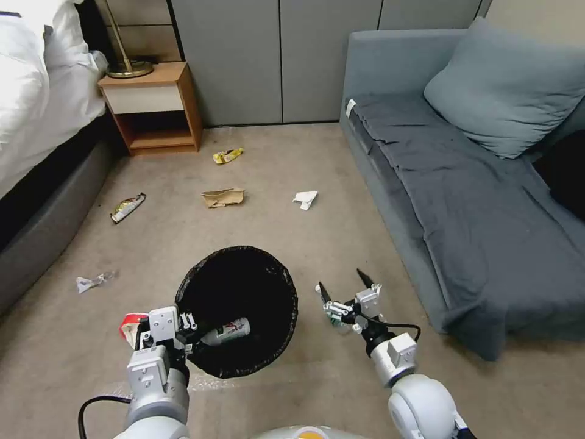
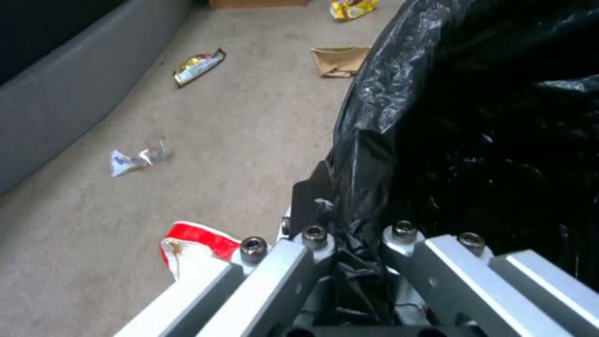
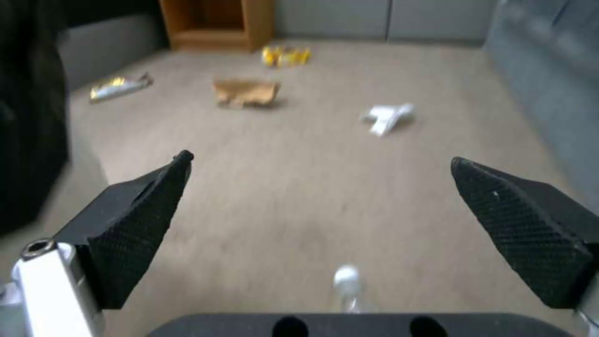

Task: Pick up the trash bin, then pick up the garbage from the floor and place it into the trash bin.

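Note:
The trash bin, lined with a black bag, is right in front of me with a bottle lying inside. My left gripper is shut on its near left rim, pinching the bag. My right gripper hangs open and holds nothing, to the right of the bin above the floor; its fingers are spread wide. Garbage lies ahead: a brown paper bag, white crumpled paper, a yellow wrapper, a dark shiny wrapper and a red-white wrapper beside my left wrist.
A bed runs along the left, with a wooden nightstand at the back left. A grey sofa with a cushion lines the right. A small crumpled clear wrapper lies on the left carpet. Grey cabinets close the back.

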